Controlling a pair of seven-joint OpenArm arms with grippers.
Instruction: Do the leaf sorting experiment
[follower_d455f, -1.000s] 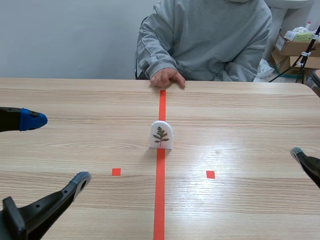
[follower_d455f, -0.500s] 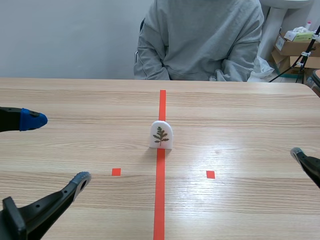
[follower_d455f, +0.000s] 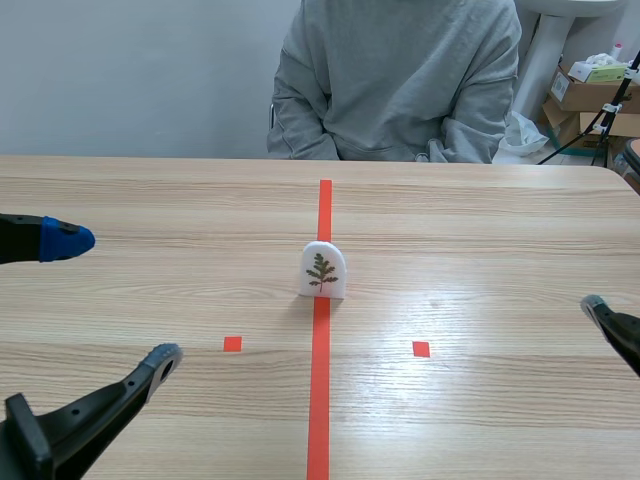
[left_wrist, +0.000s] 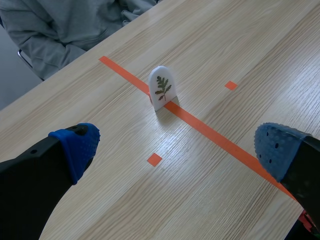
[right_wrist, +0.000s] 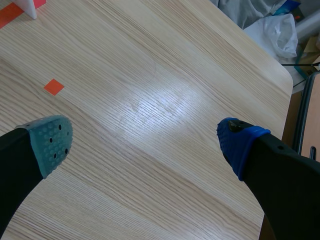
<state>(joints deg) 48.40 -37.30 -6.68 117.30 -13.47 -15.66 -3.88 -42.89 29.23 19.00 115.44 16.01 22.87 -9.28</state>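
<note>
A pale wooden surface (follower_d455f: 500, 230) runs away from the robot toward a person in a grey sweatshirt (follower_d455f: 400, 80) seated at the far side. An orange-red tape line (follower_d455f: 321, 380) runs down the middle from near to far. Two small orange-red squares lie near the robot, one to the left of the line (follower_d455f: 232, 343) and one to the right (follower_d455f: 421, 349).

The leaf card (follower_d455f: 323, 270), a small white tile with a rounded top and a green-brown leaf pictured on its face, stands upright on the tape line at the middle of the surface, a little farther away than the two squares. Nothing touches it.

The left hand (follower_d455f: 112, 300) hangs over the near left part of the surface. Its fingers are spread wide, with one blue pad (follower_d455f: 66, 240) farther off and one grey pad (follower_d455f: 162, 358) nearer, and it holds nothing. The card lies well ahead of it and to its right.

The right hand (right_wrist: 145, 142) is low at the near right edge, well apart from the card. Its fingers are also spread wide over bare wood, and it holds nothing.

Cardboard boxes (follower_d455f: 590, 95) are stacked beyond the far right corner.
</note>
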